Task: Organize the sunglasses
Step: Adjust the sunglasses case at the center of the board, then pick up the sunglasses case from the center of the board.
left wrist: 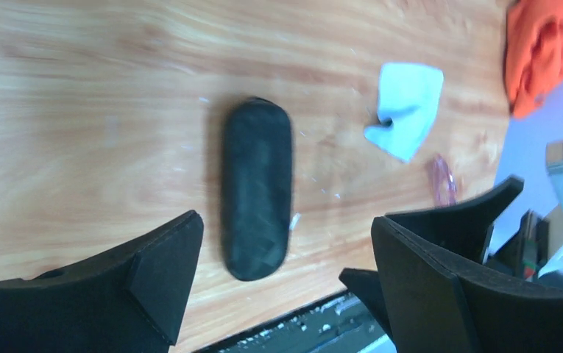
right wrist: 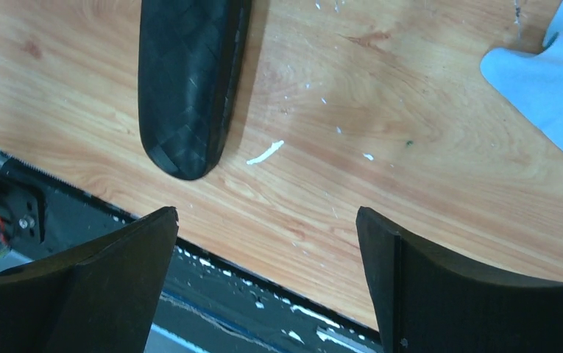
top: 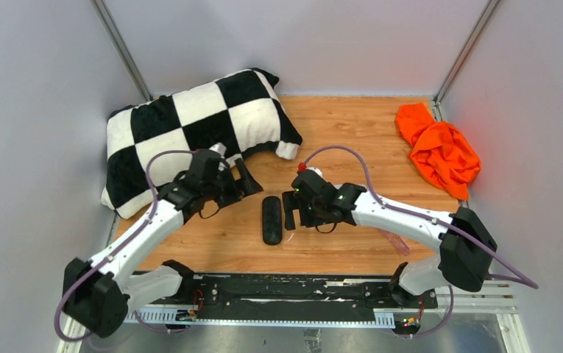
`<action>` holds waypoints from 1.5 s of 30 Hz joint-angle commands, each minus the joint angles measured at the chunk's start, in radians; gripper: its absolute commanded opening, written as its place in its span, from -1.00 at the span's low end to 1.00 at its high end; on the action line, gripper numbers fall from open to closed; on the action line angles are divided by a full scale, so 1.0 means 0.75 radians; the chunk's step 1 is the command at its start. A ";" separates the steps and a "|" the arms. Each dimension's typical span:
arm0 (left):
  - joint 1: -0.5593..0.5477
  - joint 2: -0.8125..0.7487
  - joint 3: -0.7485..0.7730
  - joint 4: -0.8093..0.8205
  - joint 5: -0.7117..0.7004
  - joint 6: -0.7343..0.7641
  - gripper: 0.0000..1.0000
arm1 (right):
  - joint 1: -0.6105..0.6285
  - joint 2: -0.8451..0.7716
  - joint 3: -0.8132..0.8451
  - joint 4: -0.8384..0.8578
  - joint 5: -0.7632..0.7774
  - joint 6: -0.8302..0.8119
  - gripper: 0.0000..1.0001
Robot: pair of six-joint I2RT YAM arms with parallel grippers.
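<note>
The fingers are matte black wedges with sharp edges. Behind them, the left arm and right arm have white shells and bulky black joint blocks. A purple cable loops along each arm, and a red plug caps the right one's.

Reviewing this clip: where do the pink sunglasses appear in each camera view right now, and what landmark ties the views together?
Top external: the sunglasses lie low and right of centre, well to the right of the black case.
Left wrist: the sunglasses are at the right, just below the light blue cloth.
Right wrist: not in it.
Shared landmark: the black case, also in the left wrist and right wrist views.
</note>
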 commanded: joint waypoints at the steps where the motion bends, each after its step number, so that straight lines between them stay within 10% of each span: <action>1: 0.251 -0.183 -0.141 -0.166 0.061 0.057 0.81 | 0.120 0.111 0.059 0.075 0.231 0.148 0.96; 6: 0.521 -0.255 -0.262 -0.220 0.201 0.117 0.82 | 0.224 0.279 0.178 0.113 0.278 0.160 0.96; 33: 0.530 -0.278 -0.308 -0.207 0.117 0.028 0.88 | 0.259 0.687 0.461 -0.070 0.332 0.149 0.67; 40: 0.529 -0.287 -0.317 -0.178 0.124 0.076 0.93 | 0.240 0.635 0.394 -0.004 0.309 0.106 0.06; 45: 0.530 -0.317 -0.325 -0.200 0.087 0.048 0.99 | 0.171 0.474 0.222 0.180 0.125 0.001 0.00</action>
